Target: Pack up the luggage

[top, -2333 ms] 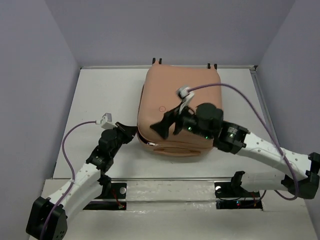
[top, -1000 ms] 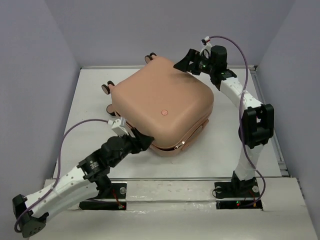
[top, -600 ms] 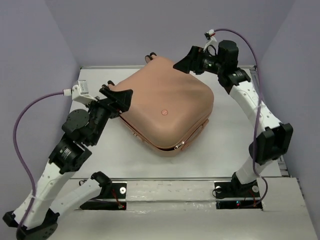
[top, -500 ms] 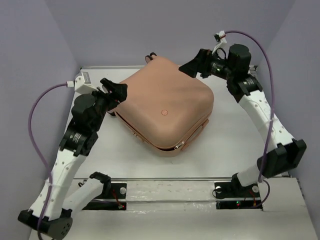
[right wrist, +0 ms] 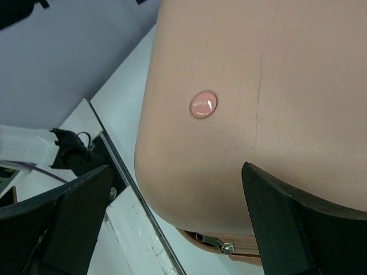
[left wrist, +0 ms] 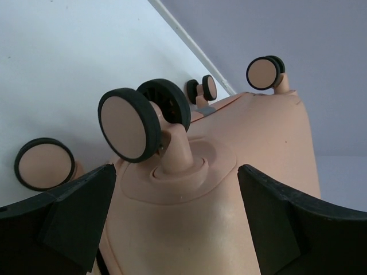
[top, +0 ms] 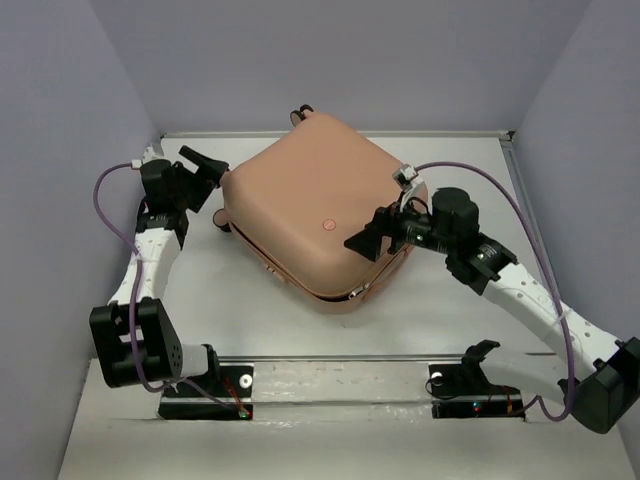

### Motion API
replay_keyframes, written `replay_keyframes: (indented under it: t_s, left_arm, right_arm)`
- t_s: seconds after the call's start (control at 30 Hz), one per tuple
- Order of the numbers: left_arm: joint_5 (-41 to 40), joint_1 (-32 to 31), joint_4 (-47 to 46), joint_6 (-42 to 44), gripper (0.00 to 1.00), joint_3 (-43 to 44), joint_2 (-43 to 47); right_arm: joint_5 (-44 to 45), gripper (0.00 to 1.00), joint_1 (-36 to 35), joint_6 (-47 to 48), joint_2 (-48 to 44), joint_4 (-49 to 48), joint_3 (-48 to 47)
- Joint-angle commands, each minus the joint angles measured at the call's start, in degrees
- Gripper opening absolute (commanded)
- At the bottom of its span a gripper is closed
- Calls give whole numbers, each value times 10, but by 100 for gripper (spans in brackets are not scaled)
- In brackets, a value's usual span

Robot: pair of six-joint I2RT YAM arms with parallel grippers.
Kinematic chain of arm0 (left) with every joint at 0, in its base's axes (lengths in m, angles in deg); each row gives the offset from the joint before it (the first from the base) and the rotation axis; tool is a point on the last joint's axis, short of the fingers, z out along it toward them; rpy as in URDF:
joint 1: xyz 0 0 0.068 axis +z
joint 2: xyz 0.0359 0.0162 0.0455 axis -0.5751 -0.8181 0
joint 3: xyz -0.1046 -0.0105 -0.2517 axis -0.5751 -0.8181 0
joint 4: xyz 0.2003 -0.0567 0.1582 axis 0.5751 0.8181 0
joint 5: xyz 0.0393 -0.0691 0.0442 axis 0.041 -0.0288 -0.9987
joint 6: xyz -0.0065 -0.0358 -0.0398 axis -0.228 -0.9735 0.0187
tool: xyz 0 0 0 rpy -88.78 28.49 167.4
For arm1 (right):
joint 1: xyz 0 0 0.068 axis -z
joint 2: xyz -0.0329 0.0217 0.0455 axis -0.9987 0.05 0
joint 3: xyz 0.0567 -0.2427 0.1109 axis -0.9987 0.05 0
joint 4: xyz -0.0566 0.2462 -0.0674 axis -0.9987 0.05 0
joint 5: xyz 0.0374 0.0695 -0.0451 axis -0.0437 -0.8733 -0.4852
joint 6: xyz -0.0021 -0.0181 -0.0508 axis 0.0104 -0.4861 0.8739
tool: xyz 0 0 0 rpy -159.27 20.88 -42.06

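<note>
The luggage (top: 320,215), a peach-pink hard-shell case with a round mark (top: 326,225), lies shut and turned cornerwise on the white table (top: 470,190). My left gripper (top: 210,176) is open at its left corner. In the left wrist view, my left gripper (left wrist: 178,223) has its jaws spread either side of the shell (left wrist: 246,166) below a black-rimmed wheel (left wrist: 129,126), gripping nothing. My right gripper (top: 368,236) hovers open over the shell's near right side. The right wrist view shows the right gripper (right wrist: 178,229) above the round mark (right wrist: 203,105) and a zipper pull (right wrist: 226,247).
Purple walls enclose the table on three sides. A metal rail (top: 350,357) runs along the near edge with both arm bases beside it. More wheels (top: 300,113) stick out at the luggage's far corner, close to the back wall.
The left gripper left the luggage's near edge, swung to its left wheel corner and opened. The right arm came from the far corner to the near right side. The luggage was turned cornerwise.
</note>
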Motion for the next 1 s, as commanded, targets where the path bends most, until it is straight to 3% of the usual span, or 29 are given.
replay_keyframes:
  t_s: [0.0,0.4,0.5,0.6,0.63,0.73,0.8,0.97]
  left_arm:
    - [51,3,-133,-50,99,-13,-39]
    - [94,2,-297,-150,99,8,-179]
    - [98,1,-337,-177,94,17,-195]
    - [102,1,-367,-198,64,20,-201]
    - [105,1,-374,-204,47,19,-200]
    - [118,1,-385,-218,15,25,-186]
    - [125,1,-373,-217,6,31,-158]
    - [122,-5,-239,-174,6,135,-107]
  right_arm:
    - [37,100,-44,16,-19,-41,36]
    - [102,100,-166,10,-42,-49,75]
    - [115,100,-184,9,-47,-50,83]
    - [121,100,-189,8,-55,-49,88]
    - [125,100,-190,7,-60,-46,89]
    - [146,100,-190,10,-82,-29,88]
    - [157,100,-190,9,-103,-11,84]
    - [215,100,-190,-18,-141,37,91]
